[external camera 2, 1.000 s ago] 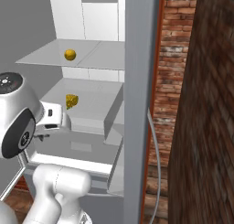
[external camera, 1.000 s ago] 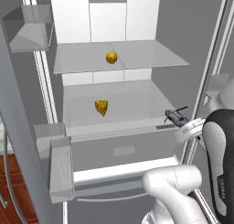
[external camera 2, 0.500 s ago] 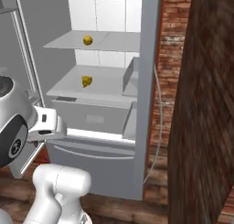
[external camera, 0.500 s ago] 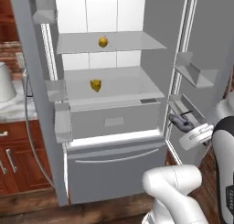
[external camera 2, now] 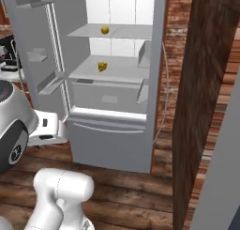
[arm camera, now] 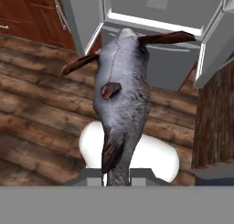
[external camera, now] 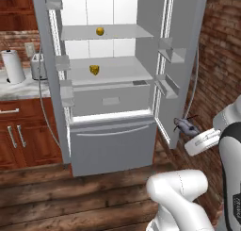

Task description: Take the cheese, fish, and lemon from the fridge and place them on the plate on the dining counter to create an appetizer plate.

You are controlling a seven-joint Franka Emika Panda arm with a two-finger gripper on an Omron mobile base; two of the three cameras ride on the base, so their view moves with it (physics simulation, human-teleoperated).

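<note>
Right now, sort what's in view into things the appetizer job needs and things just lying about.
For the job:
- fish, held in the shut gripper
- lemon, upper fridge shelf
- cheese, shelf below
- fridge, doors open

Lying about:
- toaster and paper towel roll on the wall counter

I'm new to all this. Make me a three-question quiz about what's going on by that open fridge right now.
1. True or false: the gripper is shut on the fish.
2. Which item sits on the upper glass shelf of the fridge? A) the cheese B) the lemon C) the fish
3. Fill in: the cheese rests on the shelf directly above the fridge's closed ______.

Key:
1. True; the hand view shows the fish rising from between the jaws.
2. B, the lemon.
3. drawer
</note>
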